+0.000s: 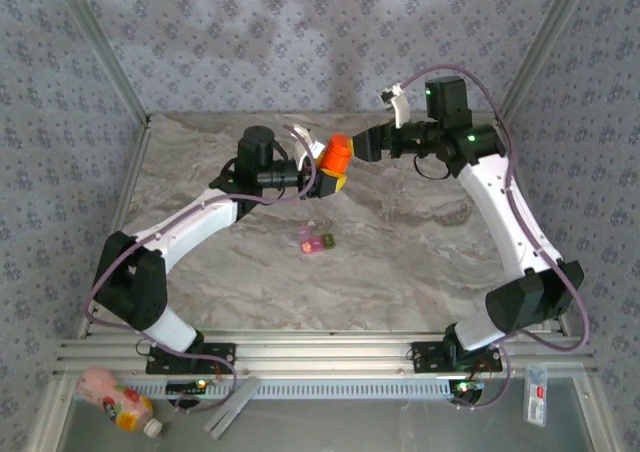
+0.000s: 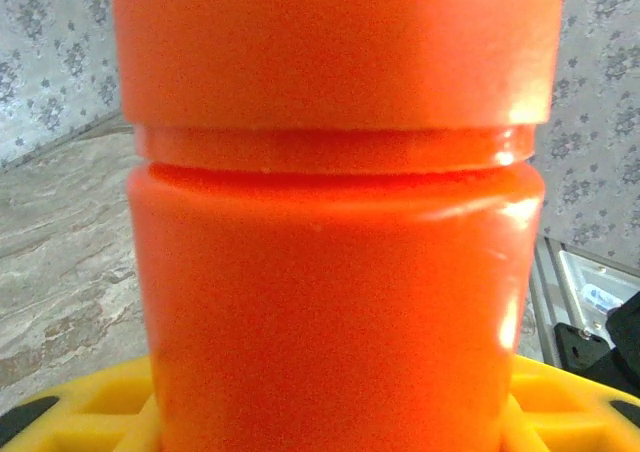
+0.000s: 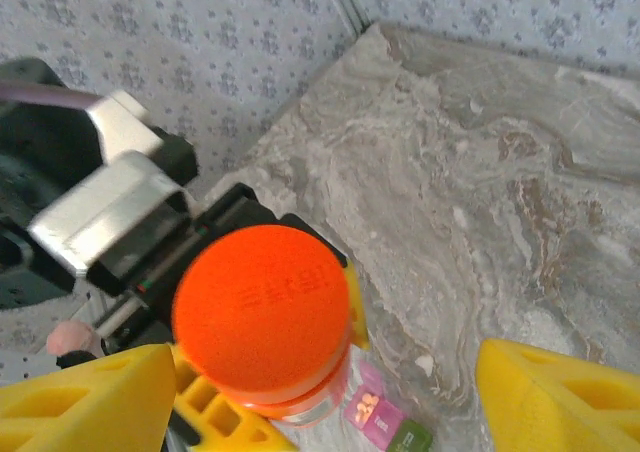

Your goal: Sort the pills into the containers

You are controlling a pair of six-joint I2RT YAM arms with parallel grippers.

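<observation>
My left gripper (image 1: 328,177) is shut on a small orange bottle (image 1: 337,156) and holds it upright above the marble table (image 1: 420,242). In the left wrist view the bottle (image 2: 335,272) stands between that gripper's yellow fingers (image 2: 575,412). My right gripper (image 3: 320,407) is open just above and beside the bottle's orange cap (image 3: 262,307), without touching it. The containers (image 1: 315,241), a pink and a green compartment joined together, lie on the table below the bottle. In the right wrist view the pink half (image 3: 368,410) carries small orange specks; I cannot tell whether they are pills.
Patterned walls and metal posts enclose the table. A pink-and-yellow bottle (image 1: 118,400) and a small white packet (image 1: 537,394) lie on the front shelf behind the arm bases. Bare marble stretches right of the containers.
</observation>
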